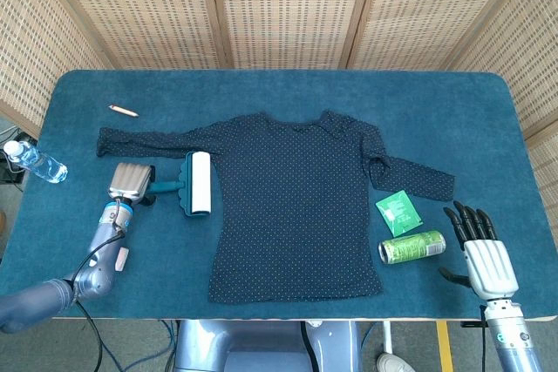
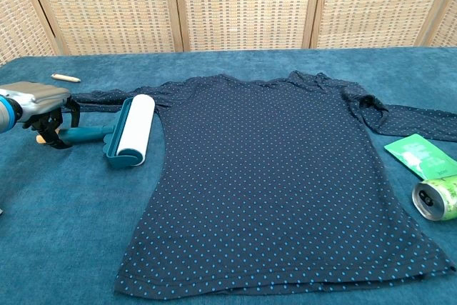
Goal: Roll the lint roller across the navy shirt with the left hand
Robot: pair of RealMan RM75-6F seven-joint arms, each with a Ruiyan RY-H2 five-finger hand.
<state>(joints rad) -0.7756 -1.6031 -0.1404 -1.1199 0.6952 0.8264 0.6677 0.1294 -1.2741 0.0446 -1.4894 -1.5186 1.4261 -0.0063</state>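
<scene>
The navy dotted shirt (image 1: 296,206) (image 2: 271,169) lies flat in the middle of the blue table. A lint roller (image 1: 197,183) (image 2: 132,130) with a white roll and a teal handle lies beside the shirt's left edge, under the left sleeve. My left hand (image 1: 131,182) (image 2: 39,101) hovers over the end of the handle, and its dark fingers (image 2: 51,132) hang down around it without a visible grip. My right hand (image 1: 484,254) rests at the table's near right edge with its fingers spread, holding nothing.
A pencil (image 1: 123,110) (image 2: 65,77) lies at the far left, and a water bottle (image 1: 35,163) lies at the left edge. A green packet (image 1: 398,212) (image 2: 421,155) and a green can (image 1: 411,246) (image 2: 437,198) sit right of the shirt. A wicker screen stands behind.
</scene>
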